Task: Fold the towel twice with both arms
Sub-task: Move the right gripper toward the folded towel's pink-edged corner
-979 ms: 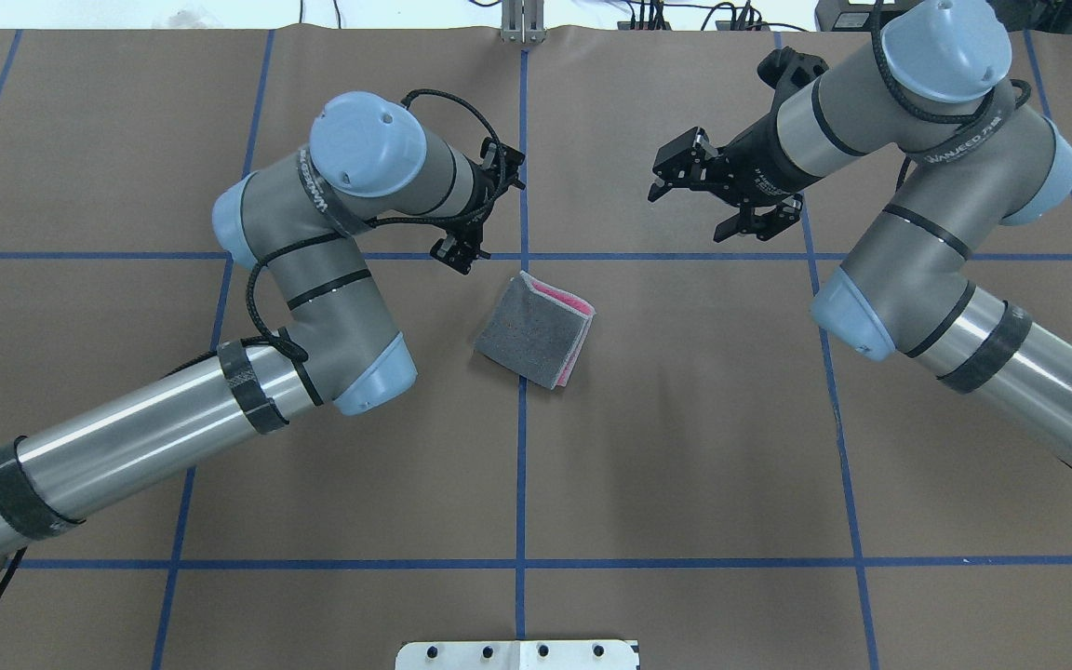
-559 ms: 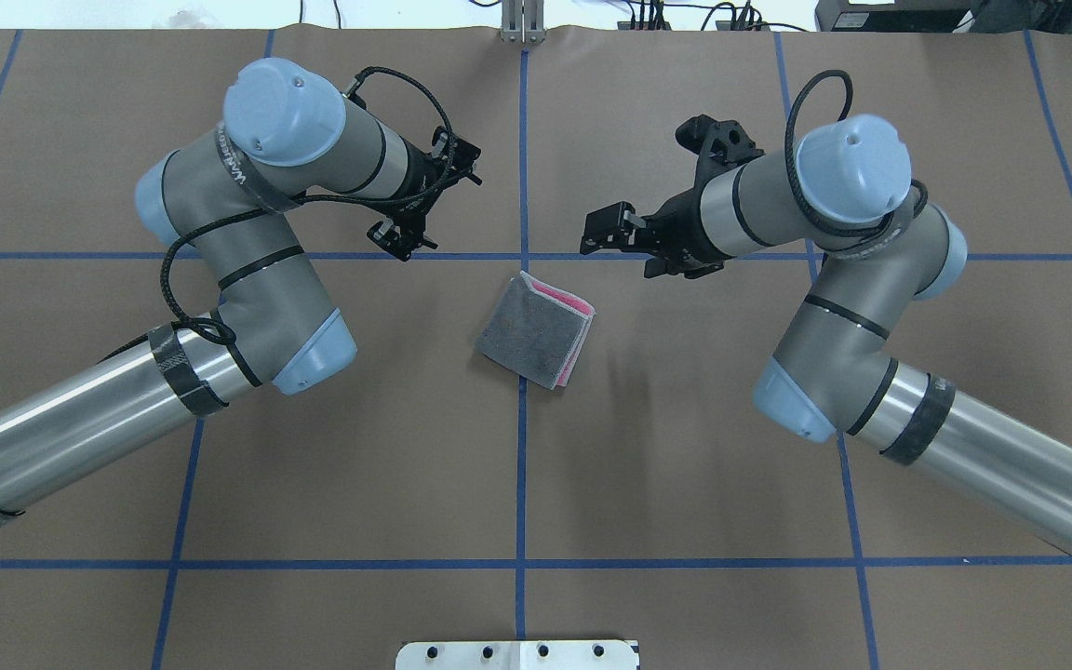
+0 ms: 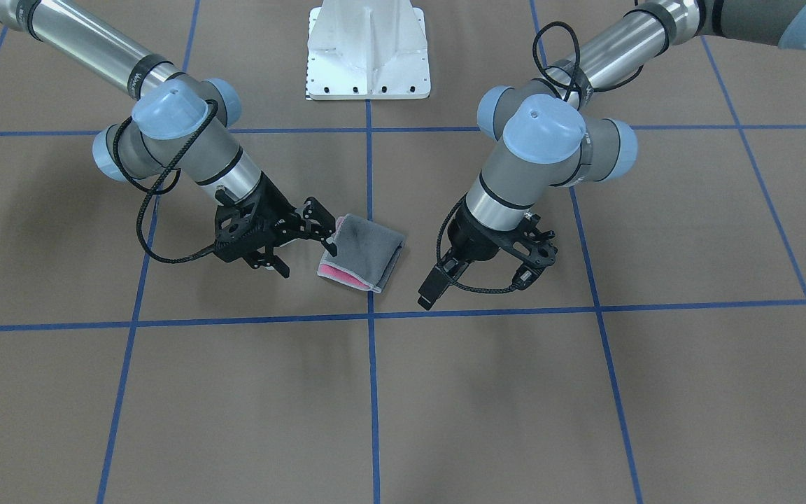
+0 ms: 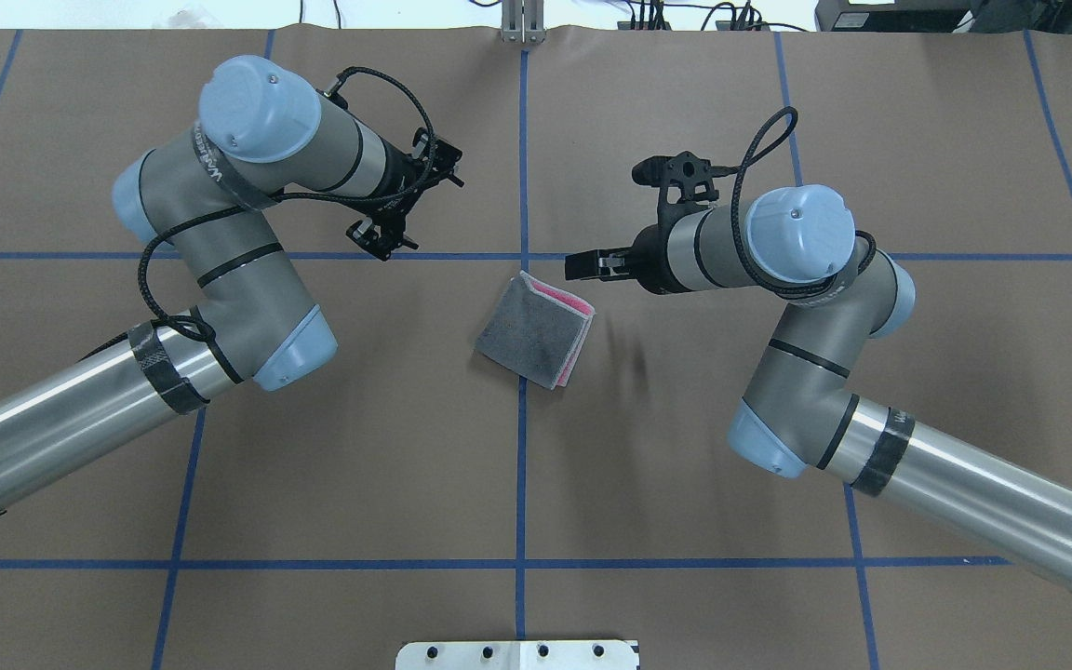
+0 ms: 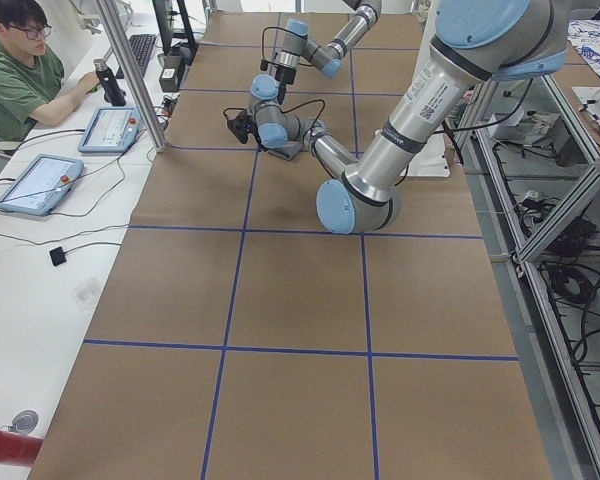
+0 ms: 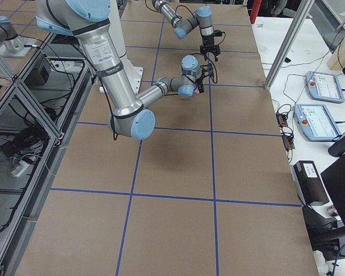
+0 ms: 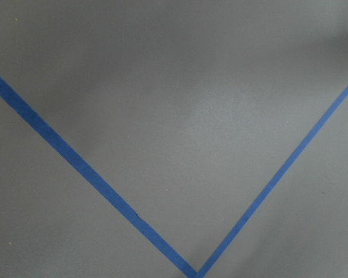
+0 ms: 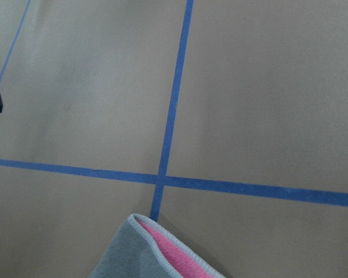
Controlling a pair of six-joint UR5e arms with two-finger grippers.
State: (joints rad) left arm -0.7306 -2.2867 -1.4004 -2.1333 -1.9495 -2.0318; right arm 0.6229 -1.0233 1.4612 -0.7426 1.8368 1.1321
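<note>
Still under way: across the brown counter (image 4: 685, 447), the left arm (image 4: 220, 242) bends in from the left of the overhead frame and the right arm (image 4: 806, 372) from the right. They flank the towel (image 4: 531, 330), which lies at centre as a small grey square astride a line of the blue tape grid (image 4: 521, 465). Pink layers peep out at its upper and right edges. That layered stack suggests at least one fold is made.

The left fingers (image 4: 378, 237) are spread wide and hold nothing, well apart from the cloth at upper left. The right fingers (image 4: 582, 264), parted and empty in the front view, hang just beside its upper right corner. The next move likely calls for grasping the cloth.

A white pedestal (image 4: 517, 654) stands at the overhead frame's bottom edge. In the left side view's upper left, an operator (image 5: 20, 75) in green sits by two control tablets (image 5: 110, 128).
</note>
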